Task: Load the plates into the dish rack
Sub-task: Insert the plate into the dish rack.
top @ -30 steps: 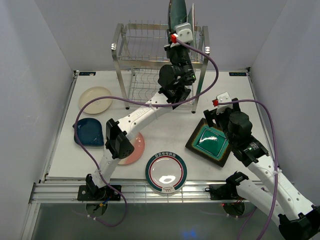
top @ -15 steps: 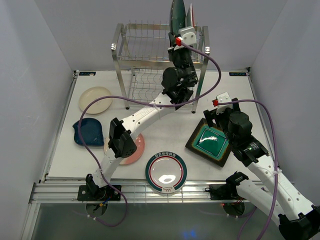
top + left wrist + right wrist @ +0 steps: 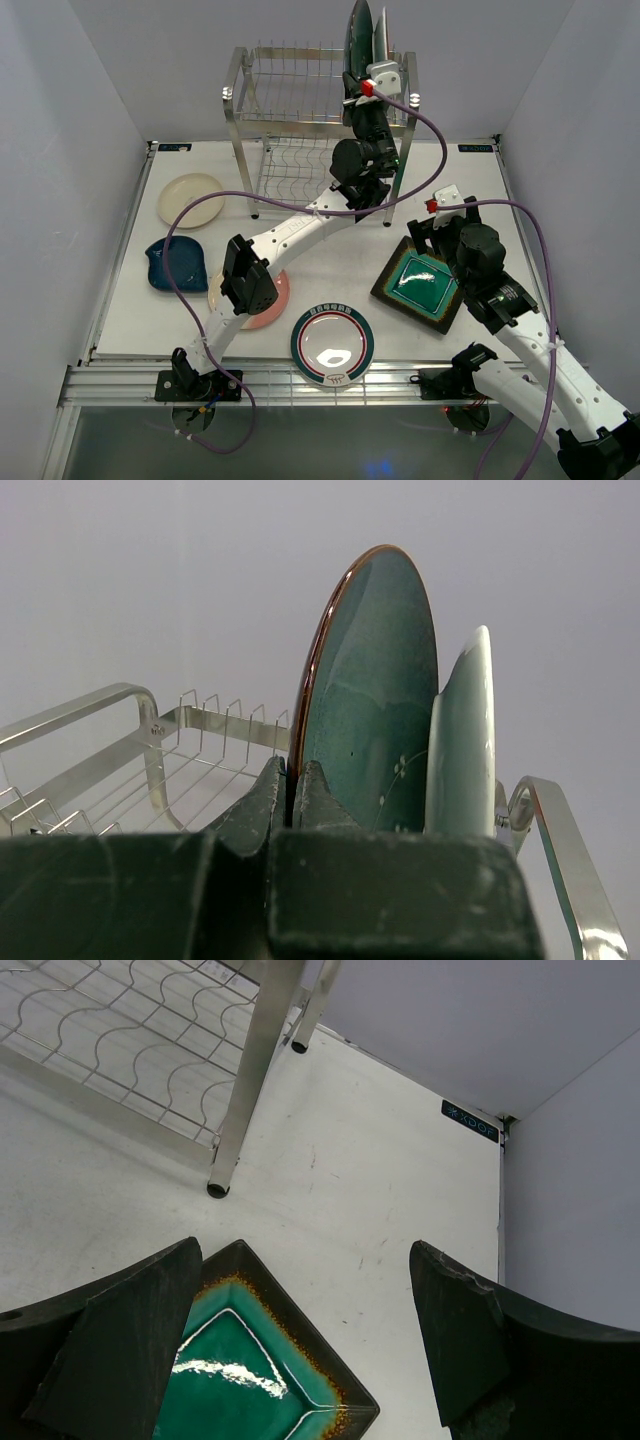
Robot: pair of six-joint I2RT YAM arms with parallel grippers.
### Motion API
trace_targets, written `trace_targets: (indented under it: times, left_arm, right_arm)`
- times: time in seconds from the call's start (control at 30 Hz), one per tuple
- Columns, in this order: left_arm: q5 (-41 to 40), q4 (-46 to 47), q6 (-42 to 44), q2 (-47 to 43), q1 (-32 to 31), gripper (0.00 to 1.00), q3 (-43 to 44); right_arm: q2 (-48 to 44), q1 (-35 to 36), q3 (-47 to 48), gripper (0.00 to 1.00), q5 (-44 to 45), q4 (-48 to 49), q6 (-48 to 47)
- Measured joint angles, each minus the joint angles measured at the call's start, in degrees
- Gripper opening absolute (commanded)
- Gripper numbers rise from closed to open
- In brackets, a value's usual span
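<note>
we see the left fingers (image 3: 255, 815) pinched tight on the lower rim of the dark teal plate (image 3: 370, 700). the plate stands upright on edge over the right end of the upper tier of the dish rack (image 3: 290, 165). from the wrist view we cannot tell whether its bottom edge sits in a slot. just to its right a second plate (image 3: 462, 755) stands upright in the same tier, close to it, with a thin gap between their faces. the left arm (image 3: 290, 228) stretches from its base across the table (image 3: 340, 270) up to that tier.

the right fingers (image 3: 140, 1330) are spread wide with nothing between them. they hover over the far corner of the square green plate (image 3: 250, 1385), which lies flat on the table near the rack's front right leg.

four more plates lie flat on the table. the cream plate (image 3: 191, 199) is at the far left, and the dark blue plate (image 3: 178, 264) is just nearer than it. the pink-and-cream plate (image 3: 272, 300) is partly hidden under the left arm. the white plate with green-red rim (image 3: 332, 345) sits at the near edge, between the two arm bases.
</note>
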Motion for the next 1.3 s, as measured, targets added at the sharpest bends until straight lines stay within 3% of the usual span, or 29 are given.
trace_targets:
  times: [0.63, 0.83, 0.97, 1.13, 1.3]
  left_arm:
    - [0.0, 2.9, 1.0, 0.1, -0.3, 0.0, -1.2]
    - [0.3, 3.3, 1.7, 0.1, -0.5, 0.13, -1.6]
    - [0.8, 3.5, 2.0, 0.1, -0.5, 0.16, -1.7]
    - [1.0, 3.5, 2.4, 0.1, -0.5, 0.0, -1.7]
    - [1.1, 3.7, 3.1, 0.1, -0.5, 0.0, -1.7]
  right_arm:
    - [-0.1, 0.0, 0.0, 0.9, 0.0, 0.0, 0.0]
    - [-0.4, 0.0, 0.0, 0.9, 0.0, 0.0, 0.0]
    - [-0.4, 0.0, 0.0, 0.9, 0.0, 0.0, 0.0]
    - [-0.4, 0.0, 0.0, 0.9, 0.0, 0.0, 0.0]
    - [-0.4, 0.0, 0.0, 0.9, 0.0, 0.0, 0.0]
